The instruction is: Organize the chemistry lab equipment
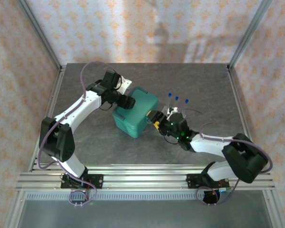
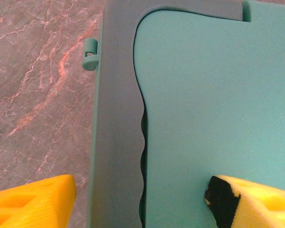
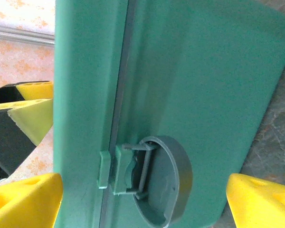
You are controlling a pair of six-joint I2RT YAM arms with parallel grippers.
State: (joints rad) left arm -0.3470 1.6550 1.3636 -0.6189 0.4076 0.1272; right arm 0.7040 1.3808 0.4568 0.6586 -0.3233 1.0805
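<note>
Grey table [image 1: 190, 78]; teal latched case [image 1: 135, 115] at centre. Left jaws spread over case's far-left edge, gripping nothing. Right jaws spread astride latch [image 3: 133, 171] end, released. Just right of case: clear rack [image 1: 172, 111], three blue-capped tubes [image 1: 176, 99] upright.

- No writing, label, brand, number or sign can be read on anything in view.
</note>
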